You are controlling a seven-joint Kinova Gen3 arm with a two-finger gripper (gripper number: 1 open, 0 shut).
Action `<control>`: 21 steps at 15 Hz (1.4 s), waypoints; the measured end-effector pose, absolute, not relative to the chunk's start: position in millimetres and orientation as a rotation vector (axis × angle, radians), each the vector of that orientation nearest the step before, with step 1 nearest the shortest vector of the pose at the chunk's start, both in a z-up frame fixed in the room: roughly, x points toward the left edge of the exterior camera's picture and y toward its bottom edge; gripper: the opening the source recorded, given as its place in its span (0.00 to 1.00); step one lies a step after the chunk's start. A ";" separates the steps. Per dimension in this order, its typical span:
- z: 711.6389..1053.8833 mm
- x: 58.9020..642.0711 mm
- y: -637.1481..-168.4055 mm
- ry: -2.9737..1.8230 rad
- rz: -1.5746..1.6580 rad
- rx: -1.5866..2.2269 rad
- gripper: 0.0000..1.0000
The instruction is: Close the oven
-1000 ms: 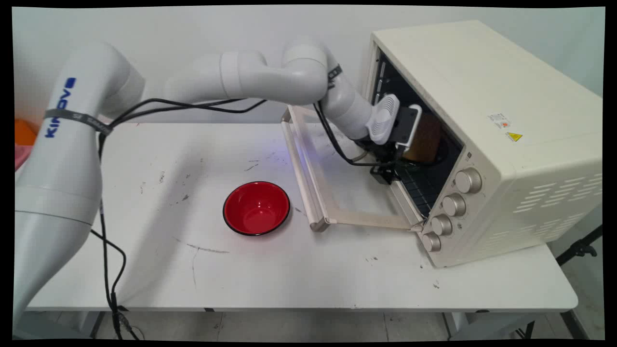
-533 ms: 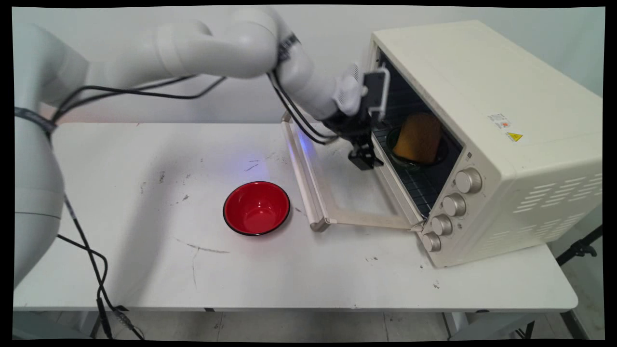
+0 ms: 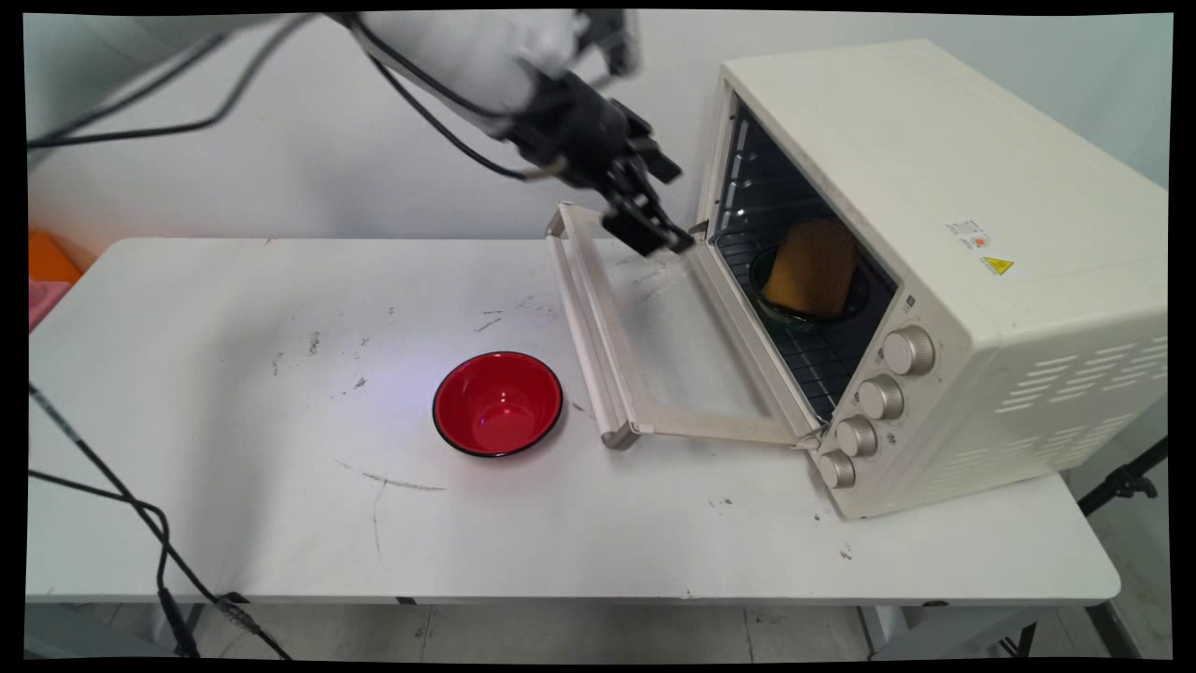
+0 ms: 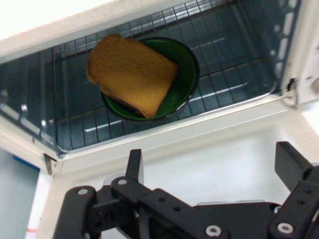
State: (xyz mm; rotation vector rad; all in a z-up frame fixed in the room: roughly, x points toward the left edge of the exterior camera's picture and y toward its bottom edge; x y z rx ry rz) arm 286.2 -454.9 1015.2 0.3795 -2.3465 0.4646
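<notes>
In the main view the gripper (image 3: 645, 220) hangs in the air above the far end of the oven door (image 3: 654, 346), which lies folded down flat over the desk (image 3: 280, 505); its jaws stand apart and hold nothing. The cream toaster oven (image 3: 944, 271) gapes just to the right of the jaws, and on its wire rack (image 3: 813, 360) sits a green bowl (image 3: 774, 304) with a slice of bread (image 3: 813, 266) leaning in it. A red bowl (image 3: 497, 404) rests on the desk below and to the left of the jaws, well apart. In the hand view the two black fingers (image 4: 291, 164) stand wide apart with only the white door between them; the bread (image 4: 130, 72) in its green bowl (image 4: 184, 69) lies ahead of them, on the rack (image 4: 234, 64) inside the oven.
</notes>
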 end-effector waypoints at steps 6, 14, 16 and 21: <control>1062.2 356.3 -407.7 -2.299 0.364 0.511 1.00; 1090.2 426.9 -365.9 -2.290 0.288 0.629 1.00; 1093.7 439.0 -359.5 -2.291 0.278 0.653 1.00; 1084.5 450.8 -358.4 -2.328 0.272 0.693 1.00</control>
